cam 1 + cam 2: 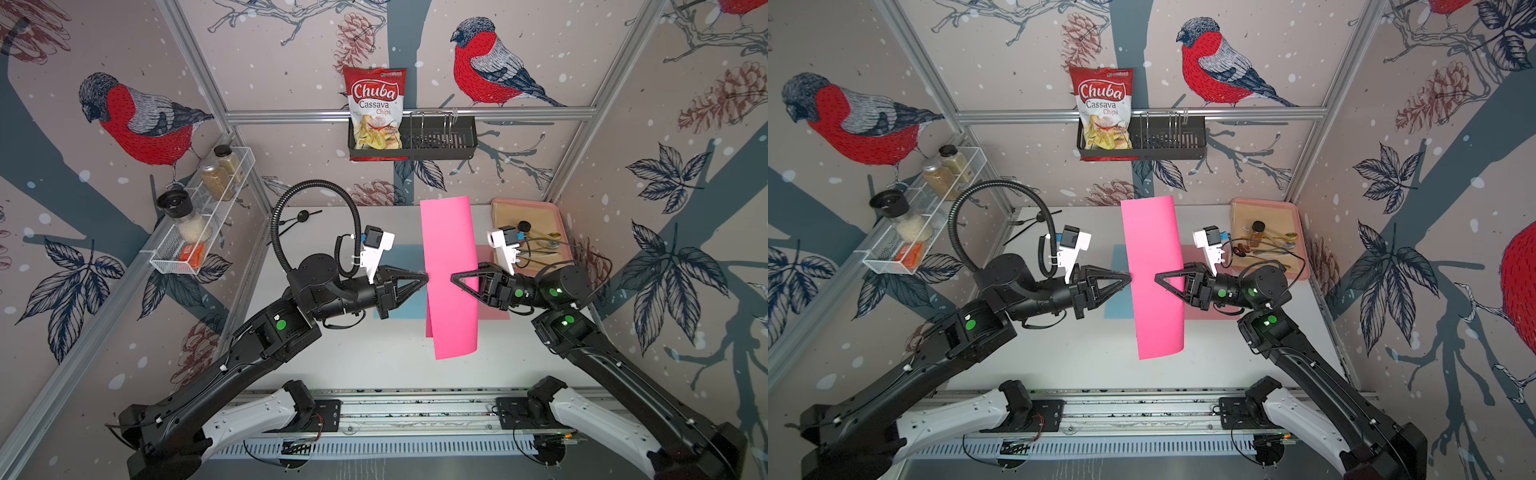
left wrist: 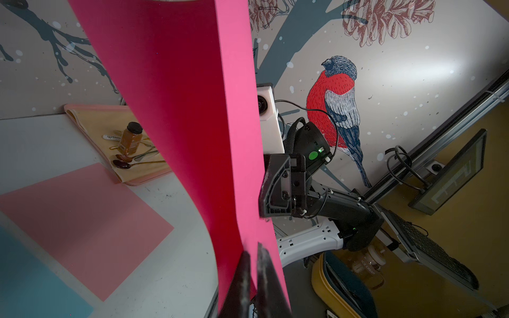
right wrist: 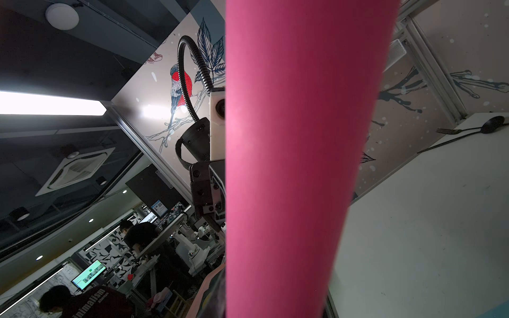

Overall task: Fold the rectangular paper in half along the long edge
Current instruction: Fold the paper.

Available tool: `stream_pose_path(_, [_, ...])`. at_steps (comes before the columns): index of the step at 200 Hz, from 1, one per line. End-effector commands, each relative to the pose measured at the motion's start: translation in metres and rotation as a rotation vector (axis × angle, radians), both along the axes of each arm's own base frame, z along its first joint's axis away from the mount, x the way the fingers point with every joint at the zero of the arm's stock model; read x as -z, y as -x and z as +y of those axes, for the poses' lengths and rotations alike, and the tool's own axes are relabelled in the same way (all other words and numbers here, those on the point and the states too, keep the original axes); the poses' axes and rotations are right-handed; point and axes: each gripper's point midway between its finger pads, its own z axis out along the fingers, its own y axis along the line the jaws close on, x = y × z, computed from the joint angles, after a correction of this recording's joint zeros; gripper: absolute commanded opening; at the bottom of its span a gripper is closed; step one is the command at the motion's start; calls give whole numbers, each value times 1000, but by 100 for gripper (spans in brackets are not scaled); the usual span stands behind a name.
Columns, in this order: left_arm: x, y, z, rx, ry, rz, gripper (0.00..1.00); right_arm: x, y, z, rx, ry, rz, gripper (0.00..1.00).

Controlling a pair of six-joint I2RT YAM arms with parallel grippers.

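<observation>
Two hands meet at mid-length of the pink paper point(image 1: 451, 232), which appears lifted off the surface point(image 1: 374, 361) above a pale pink mat point(image 2: 82, 220) and a blue mat point(image 1: 399, 257), with its long side running from near to far. The left hand point(image 1: 424, 277) is fully closed. In the left wrist view its fingertips point(image 2: 245, 275) pinch the sheet's left long edge. The right hand point(image 1: 455, 277) reaches in from the right with its jaws only narrowly apart, and it seems to be clamped on the paper. Its own wrist view has a broad pink band down the middle and does not show the contact.

The sheet is bowed rather than creased. A darker second layer peeks out at the near left corner, and the right side looks rounded, so the halves are probably already brought together loosely. To do this step well, the two long edges should match along their whole length before any pressure is applied. That means keeping both pinches level and avoiding twist, then lowering the paper flat onto the surface. The rounded side should be flattened only once the corners line up. The main risk is a skewed crease if one grip slips.
</observation>
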Motion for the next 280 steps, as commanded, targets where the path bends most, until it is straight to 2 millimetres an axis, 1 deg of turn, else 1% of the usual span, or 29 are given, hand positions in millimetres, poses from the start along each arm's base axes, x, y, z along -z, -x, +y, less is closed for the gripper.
stream_pose_path(1, [-10, 4, -2, 28, 38, -23, 1, -6, 0, -1, 10, -20, -36, 26])
stream_pose_path(30, [-9, 3, -4, 31, 38, -21, 0, -7, 2, -2, 7, -23, -37, 27])
stream_pose_path(74, [-6, 2, -9, 43, 38, -15, 0, -7, 3, -1, 3, -21, -37, 35])
stream_pose_path(107, [-5, 1, -12, 45, 39, -12, 0, -5, 4, 3, -6, -16, -34, 38])
stream_pose_path(139, [-4, 0, -13, 45, 37, -12, 0, -1, 2, 6, -6, -11, -30, 38])
stream_pose_path(199, [-3, 1, -14, 50, 36, -8, 0, -2, 0, 8, -3, -12, -30, 38])
stream_pose_path(244, [-3, 1, -14, 49, 36, -8, 0, -6, 0, 7, -3, -24, -38, 37])
stream_pose_path(253, [-2, 1, -14, 49, 36, -6, 0, -7, 1, 7, -6, -28, -40, 36])
stream_pose_path(280, [-3, 1, -13, 48, 39, -10, 0, -8, 2, 8, -14, -33, -42, 29])
